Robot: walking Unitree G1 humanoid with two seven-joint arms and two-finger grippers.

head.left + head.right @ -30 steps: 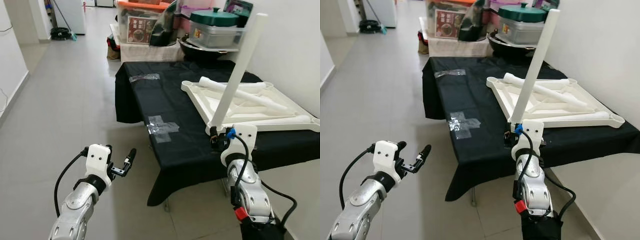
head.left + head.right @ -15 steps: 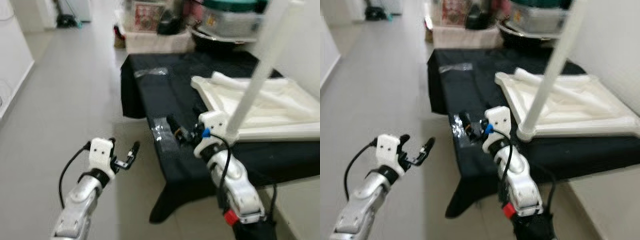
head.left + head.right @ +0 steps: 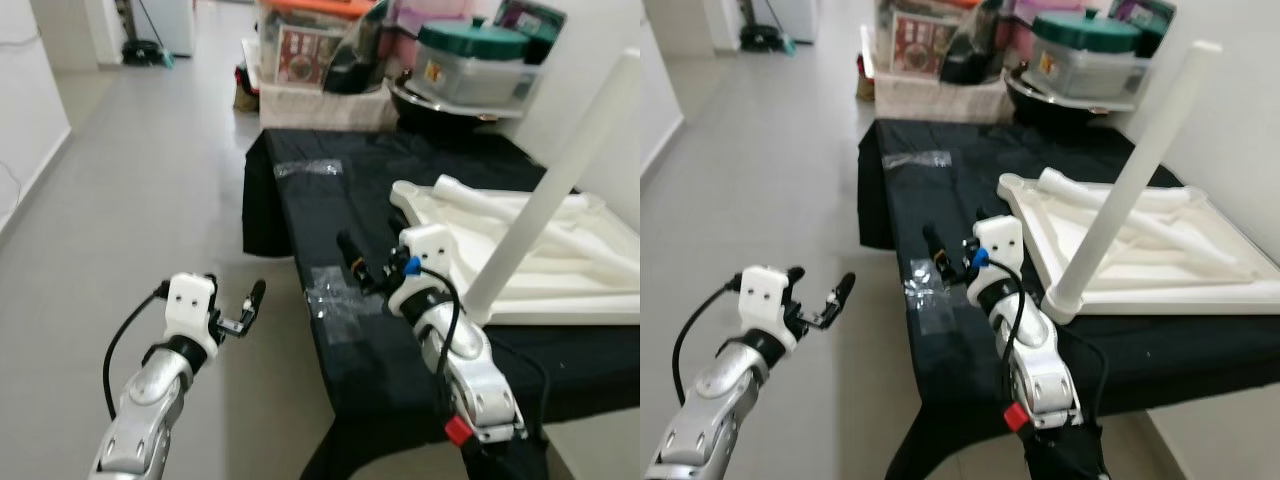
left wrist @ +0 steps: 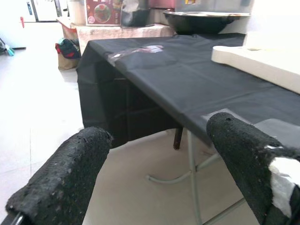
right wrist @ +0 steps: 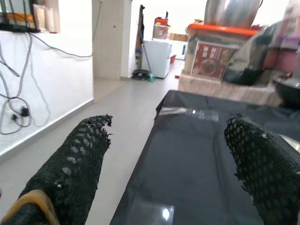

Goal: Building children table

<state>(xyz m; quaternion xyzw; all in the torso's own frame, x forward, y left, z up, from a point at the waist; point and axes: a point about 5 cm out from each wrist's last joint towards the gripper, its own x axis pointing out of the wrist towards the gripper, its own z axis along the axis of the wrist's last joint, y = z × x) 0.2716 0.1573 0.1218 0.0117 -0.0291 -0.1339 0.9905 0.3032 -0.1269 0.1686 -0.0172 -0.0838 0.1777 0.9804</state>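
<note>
A white children's tabletop (image 3: 560, 310) lies upside down on the black-covered table (image 3: 330, 200). One white leg (image 3: 555, 190) stands upright, tilted, at its near corner. Other loose legs (image 3: 490, 207) lie on it. My right gripper (image 3: 368, 250) hovers over the cloth just left of that corner. It is open, its fingers (image 5: 70, 164) wide apart with nothing between them. My left gripper (image 3: 238, 300) is held over the floor left of the table's near edge. It is open too, with black fingers (image 4: 65, 178) facing the table's side.
Clear tape patches (image 3: 335, 295) are stuck on the cloth. Storage boxes (image 3: 310, 60) and a lidded pot (image 3: 470, 60) crowd the far end of the table. A wall runs along the right. Grey floor (image 3: 130, 180) stretches to the left. Metal table legs (image 4: 190, 173) show under the cloth.
My right gripper has let go of the upright leg's base and moved left over the cloth. The camera has shifted closer. The left gripper keeps its pose.
</note>
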